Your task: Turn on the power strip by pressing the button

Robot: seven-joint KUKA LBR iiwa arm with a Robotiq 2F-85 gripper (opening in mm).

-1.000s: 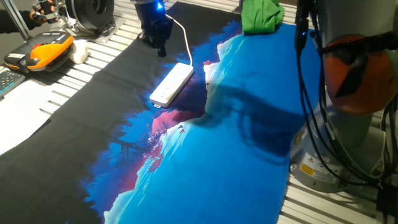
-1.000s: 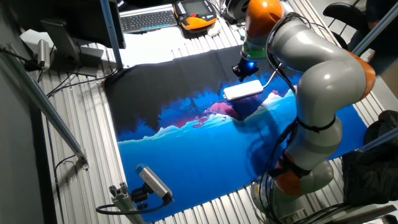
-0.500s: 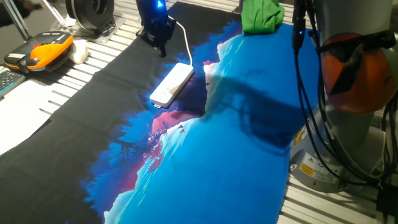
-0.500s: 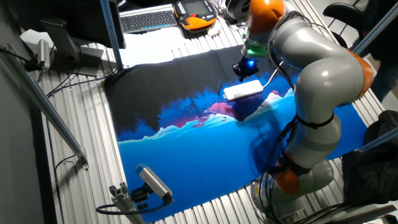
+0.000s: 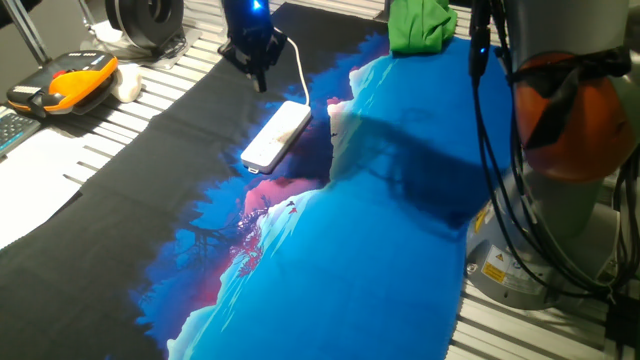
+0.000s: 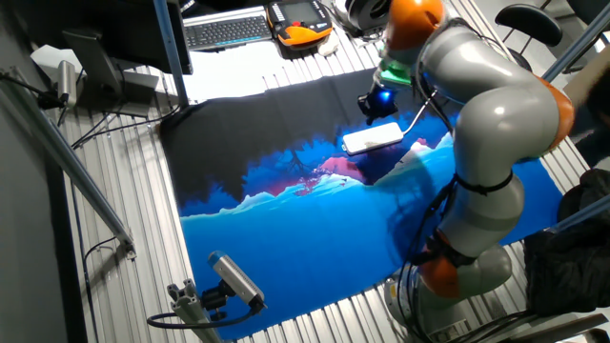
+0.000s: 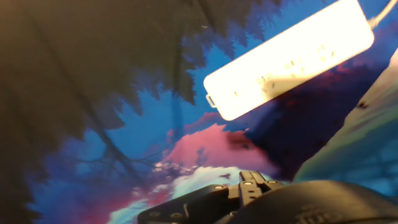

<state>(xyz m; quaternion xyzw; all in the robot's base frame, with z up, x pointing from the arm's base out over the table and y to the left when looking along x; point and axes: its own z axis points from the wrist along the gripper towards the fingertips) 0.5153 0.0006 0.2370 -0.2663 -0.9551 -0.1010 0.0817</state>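
Note:
The white power strip (image 5: 276, 135) lies flat on the black and blue cloth (image 5: 330, 250), and its white cable (image 5: 301, 62) runs off toward the far edge. It also shows in the other fixed view (image 6: 373, 139) and at the upper right of the hand view (image 7: 289, 59), brightly lit. My gripper (image 5: 259, 78) hangs over the black part of the cloth, just past the strip's cable end and a little to its left, apart from it. It shows in the other fixed view (image 6: 372, 108) under a blue light. No view shows the fingertips clearly.
A green cloth (image 5: 420, 25) lies at the far edge. An orange and black controller (image 5: 65, 82) and white paper (image 5: 30, 185) sit at the left. A keyboard (image 6: 229, 30) lies beyond the cloth. My arm's base (image 5: 545, 240) and cables stand at the right.
The gripper has turned slightly in place and the arm's elbow has shifted. The power strip has not moved.

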